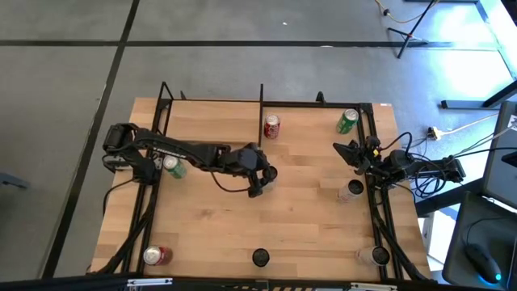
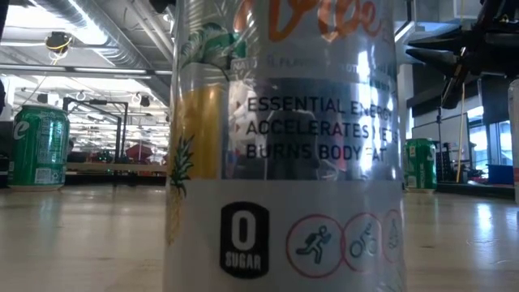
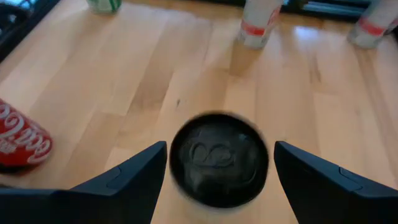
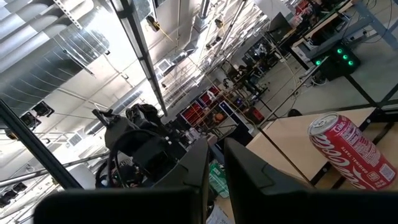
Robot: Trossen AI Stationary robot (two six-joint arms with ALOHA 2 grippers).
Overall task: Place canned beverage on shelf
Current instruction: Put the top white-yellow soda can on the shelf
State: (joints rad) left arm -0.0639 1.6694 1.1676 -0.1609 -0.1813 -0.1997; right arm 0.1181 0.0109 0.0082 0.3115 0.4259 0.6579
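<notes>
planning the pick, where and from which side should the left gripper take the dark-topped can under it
Grip the dark-topped can across its round side wall, just below the rim, coming straight down from above. It stands upright with its lid facing up, and the left gripper already has an open finger on either side of it, bare tabletop around.

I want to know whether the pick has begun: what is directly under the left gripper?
A dark-topped can stands upright on the table between the left gripper's open fingers, apparently not touching them. Its sides and label are hidden from above.

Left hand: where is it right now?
High view: left hand sits mid-table, open around a dark-topped can, just front of the red can by the back rail.
</notes>
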